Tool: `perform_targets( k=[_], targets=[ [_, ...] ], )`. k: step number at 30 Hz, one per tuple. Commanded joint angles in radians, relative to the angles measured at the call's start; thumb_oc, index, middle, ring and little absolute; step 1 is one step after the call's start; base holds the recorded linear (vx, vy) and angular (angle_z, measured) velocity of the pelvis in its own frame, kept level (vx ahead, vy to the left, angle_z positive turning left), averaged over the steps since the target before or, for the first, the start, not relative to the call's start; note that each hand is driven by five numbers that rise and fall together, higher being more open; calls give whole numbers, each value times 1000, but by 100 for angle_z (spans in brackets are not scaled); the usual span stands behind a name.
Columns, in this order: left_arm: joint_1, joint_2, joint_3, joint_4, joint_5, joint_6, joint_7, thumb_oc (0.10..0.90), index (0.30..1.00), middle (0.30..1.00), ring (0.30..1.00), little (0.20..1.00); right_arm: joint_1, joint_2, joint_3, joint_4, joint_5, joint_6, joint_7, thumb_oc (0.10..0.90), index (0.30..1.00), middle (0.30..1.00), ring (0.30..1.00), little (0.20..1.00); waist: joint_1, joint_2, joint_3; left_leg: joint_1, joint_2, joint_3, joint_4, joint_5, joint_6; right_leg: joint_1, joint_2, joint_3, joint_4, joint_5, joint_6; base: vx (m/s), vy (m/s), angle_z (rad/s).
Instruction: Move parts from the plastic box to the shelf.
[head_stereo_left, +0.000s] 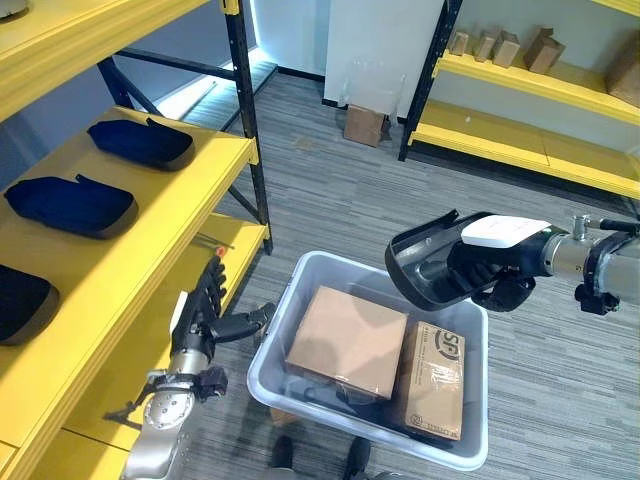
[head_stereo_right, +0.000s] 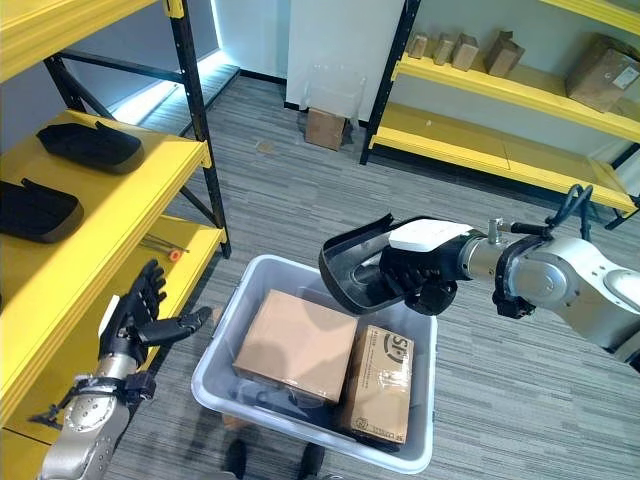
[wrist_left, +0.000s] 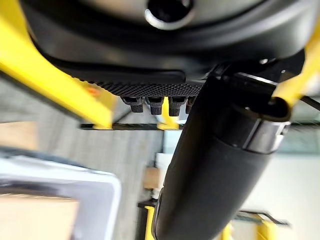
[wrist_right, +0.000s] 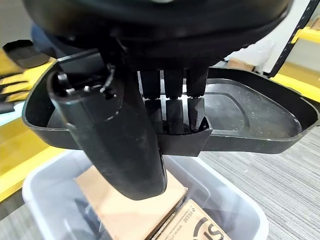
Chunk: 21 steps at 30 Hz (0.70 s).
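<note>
1. The left hand was dark, almost black, with slim segmented fingers and a pale patch on its 9 o'clock edge.
2. The left arm was silver-grey and rounded, with a dark collar at the wrist.
3. The right hand was the same matt black, and a smooth white cover capped its back at 12 o'clock.
4. The right arm was a silver-grey tube that widened into a bulbous shell, ringed by a black band.
5. Seen from the left wrist, the palm bore a fine dotted texture and the thumb was a thick, glossy cylinder.
6. Seen from the right wrist, the fingertips were blocky and square-ended.
</note>
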Motion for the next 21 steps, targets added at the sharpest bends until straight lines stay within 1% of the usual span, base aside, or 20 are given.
perform_targets(
  k=[1, 2, 3, 6, 7, 8, 9, 10, 11, 13, 14, 17, 18, 20, 21],
  targets=[
    [-95, 187, 54, -111, 302, -177, 106, 900, 1000, 1000, 1000, 1000, -237, -49, 87, -6, 66, -16, -26, 400, 300, 300, 300, 300, 11, -45, -119, 33, -12, 43, -3, -76, -29, 74, -29, 16, 7, -82, 118, 29, 3, -5],
    [-99, 208, 60, -121, 331, -181, 116, 900, 1000, 1000, 1000, 1000, -258, -50, 101, -17, 72, -18, -25, 400, 300, 300, 300, 300, 10, -46, -122, 34, -11, 46, -3, -76, -30, 75, -29, 18, 6, -81, 118, 8, 5, -9],
    [-96, 205, 63, -121, 332, -181, 117, 900, 1000, 1000, 1000, 1000, -282, -48, 124, -15, 74, -17, -25, 400, 300, 300, 300, 300, 7, -44, -122, 35, -11, 48, -3, -77, -30, 75, -29, 19, 6, -81, 118, 10, 6, -14],
    [-115, 289, 71, -157, 456, -188, 154, 900, 1000, 1000, 1000, 1000, -381, -24, 206, -43, 102, -28, -12, 400, 300, 300, 300, 300, -4, -41, -138, 42, -10, 56, -5, -80, -33, 78, -26, 29, 4, -81, 120, 10, 13, -13],
    [-115, 288, 72, -157, 457, -188, 154, 900, 1000, 1000, 1000, 1000, -388, -23, 213, -42, 102, -28, -12, 400, 300, 300, 300, 300, -5, -40, -138, 42, -10, 56, -5, -80, -33, 78, -26, 29, 4, -81, 120, 4, 12, -7],
    [-119, 322, 68, -185, 512, -198, 164, 900, 1000, 1000, 1000, 1000, -407, -16, 226, -58, 113, -34, -11, 400, 300, 300, 300, 300, -8, -39, -143, 44, -9, 58, -6, -81, -33, 78, -26, 31, 3, -80, 121, 6, 7, -4],
    [-117, 320, 70, -186, 514, -198, 165, 900, 1000, 1000, 1000, 1000, -416, -14, 235, -58, 114, -33, -11, 400, 300, 300, 300, 300, -9, -38, -144, 44, -10, 58, -6, -81, -33, 78, -26, 32, 3, -80, 121, 0, 0, 0],
    [-119, 362, 74, -224, 589, -206, 176, 900, 1000, 1000, 1000, 1000, -428, -5, 249, -74, 113, -48, -11, 400, 300, 300, 300, 300, -11, -37, -149, 45, -9, 59, -6, -83, -34, 79, -26, 34, 3, -80, 122, 0, 0, 0],
    [-117, 361, 74, -225, 593, -205, 178, 900, 1000, 1000, 1000, 1000, -431, -3, 252, -74, 113, -48, -12, 400, 300, 300, 300, 300, -12, -36, -150, 45, -9, 60, -6, -83, -34, 78, -25, 34, 3, -80, 122, 0, 0, 0],
    [-139, 401, 56, -255, 670, -213, 189, 900, 1000, 1000, 1000, 1000, -462, 12, 279, -85, 106, -60, -13, 400, 300, 300, 300, 300, -15, -37, -154, 45, -7, 60, -7, -84, -34, 78, -26, 35, 3, -79, 122, 0, 0, 0],
    [-160, 440, 30, -282, 727, -221, 201, 900, 1000, 1000, 1000, 1000, -492, 30, 303, -100, 103, -71, -16, 400, 300, 300, 300, 300, -19, -39, -159, 47, -9, 60, -8, -86, -35, 79, -25, 36, 3, -80, 123, 0, 0, 0],
    [-189, 514, -1, -312, 824, -232, 228, 900, 1000, 1000, 1000, 1000, -533, 51, 338, -113, 113, -81, -20, 400, 300, 300, 300, 300, -25, -39, -165, 47, -9, 60, -9, -87, -35, 78, -25, 39, 2, -80, 124, 0, 0, 0],
    [-214, 570, -29, -326, 884, -237, 240, 900, 1000, 1000, 1000, 1000, -559, 64, 364, -119, 113, -88, -22, 400, 300, 300, 300, 300, -29, -39, -166, 45, -9, 61, -9, -87, -35, 75, -25, 41, 2, -77, 126, 0, 0, 0],
    [-216, 568, -32, -324, 885, -237, 241, 900, 1000, 1000, 1000, 1000, -564, 63, 369, -118, 114, -88, -22, 400, 300, 300, 300, 300, -28, -38, -166, 44, -9, 60, -9, -87, -35, 75, -26, 41, 2, -77, 126, 0, 0, 0],
    [-242, 625, -75, -350, 931, -256, 240, 900, 1000, 1000, 1000, 1000, -581, 78, 384, -127, 131, -97, -23, 400, 300, 300, 300, 300, -35, -37, -167, 44, -11, 60, -10, -88, -34, 74, -26, 45, 2, -73, 127, 0, 0, 0]
  ],
)
